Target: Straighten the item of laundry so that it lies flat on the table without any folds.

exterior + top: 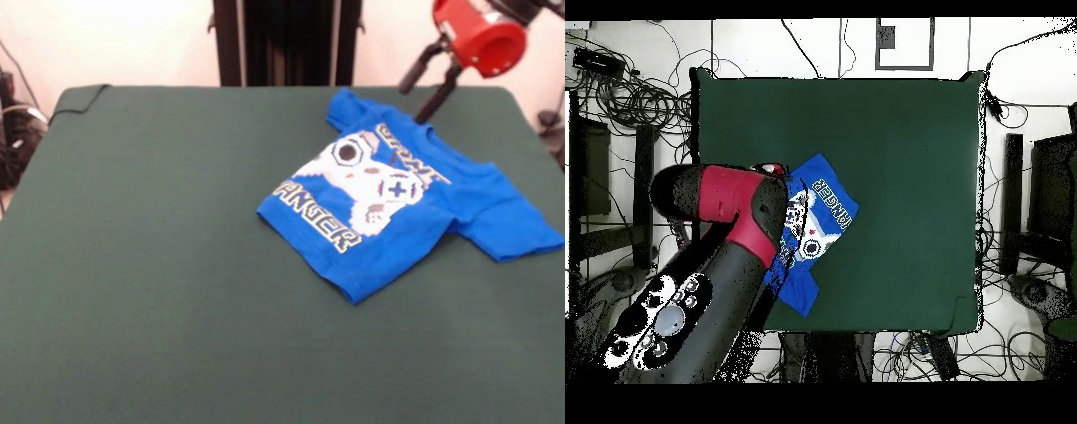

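Blue shirt [402, 199] lies skewed near the table's [159, 265] far right corner, gripper [424, 88] over its collar, jaws apart, gripping nothing; recommend pinching one creased sleeve edge and drawing it outward, low.

You have a small bright blue short-sleeved T-shirt [415, 212] lying print-up on the dark green cloth-covered bench [159, 265], toward the far right in the front view. It sits skewed, its hem corner pointing near. The white pixel controller print and white-and-yellow block lettering show. One sleeve spreads right; the far sleeve looks bunched.
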